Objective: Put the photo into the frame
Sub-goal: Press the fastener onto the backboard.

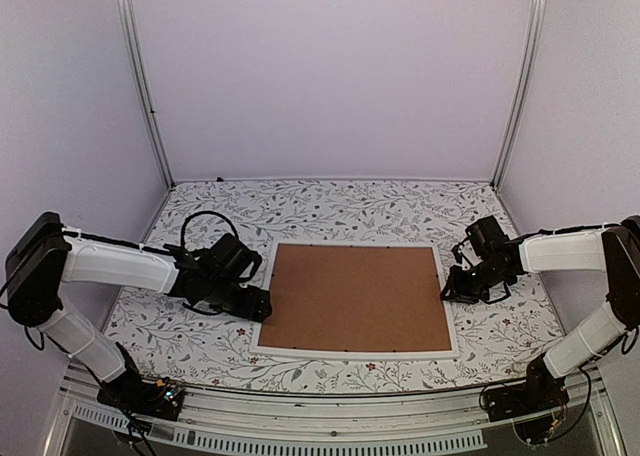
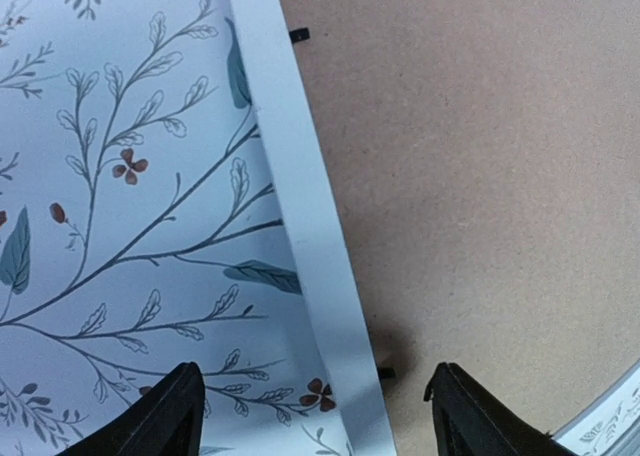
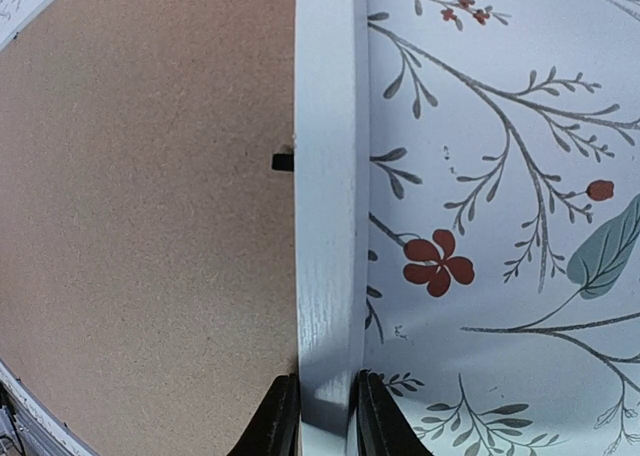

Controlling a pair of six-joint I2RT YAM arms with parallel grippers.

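Two hands were at the frame, and the risk sat with the right one. The right hand (image 3: 320,416) was clenched on the frame (image 3: 325,126), its fingers pinching the thin white right rail from both sides, low to the counter (image 3: 520,106). A lift from that single rail could, I'd judge, tip the whole frame. The brown backing board (image 3: 140,226) might then slide or drop out if its little black tab (image 3: 283,161) wasn't holding. A narrow painted rail could also slip out of that pinch.

On the other side, the left hand (image 2: 315,416) was released, jaws spread wide and empty, straddling the left rail close to the frame's near-left corner. Close it crooked and it would likely catch the board's edge rather than the rail.

Outward now: the frame lay flat, back upward, in the middle of the counter, somewhat toward the near edge and squared to it. It showed a thin white border all round, plain brown board filling it, and tiny dark tabs along the rails. The photo? Not in sight, and whether it lay under the board could not be told.
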